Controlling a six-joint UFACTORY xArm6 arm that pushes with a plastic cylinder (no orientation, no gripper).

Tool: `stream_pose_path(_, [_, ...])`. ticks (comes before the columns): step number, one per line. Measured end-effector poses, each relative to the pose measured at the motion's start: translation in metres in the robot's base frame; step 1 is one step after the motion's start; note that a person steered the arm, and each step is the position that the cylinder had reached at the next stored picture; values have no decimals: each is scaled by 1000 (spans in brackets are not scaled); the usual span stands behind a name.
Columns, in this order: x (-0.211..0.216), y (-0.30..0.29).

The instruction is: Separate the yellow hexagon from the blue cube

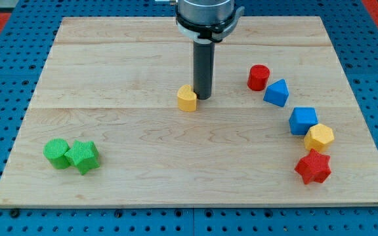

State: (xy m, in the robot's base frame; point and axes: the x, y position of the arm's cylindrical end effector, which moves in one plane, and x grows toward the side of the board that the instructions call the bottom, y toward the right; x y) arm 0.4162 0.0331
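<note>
The yellow hexagon (pixel 319 137) lies at the view's right, touching the lower right side of the blue cube (pixel 303 120). My tip (pixel 203 98) rests near the board's middle, far to the left of both, right beside a small yellow block (pixel 187 98) on its right side.
A red cylinder (pixel 258 77) and a blue wedge-like block (pixel 277 92) lie above the blue cube. A red star (pixel 313 167) sits just below the yellow hexagon. A green cylinder (pixel 58 153) and a green block (pixel 83 157) lie at the lower left. The wooden board (pixel 143 164) ends at a blue pegboard.
</note>
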Motion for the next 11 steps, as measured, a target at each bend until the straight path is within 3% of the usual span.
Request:
stream_pose_path(1, [18,64])
stream_pose_path(2, [70,75])
stream_pose_path(4, [101,75])
stream_pose_path(5, [153,73])
stream_pose_path(6, [174,73])
stream_pose_path(9, [202,90])
stream_pose_path(11, [202,190])
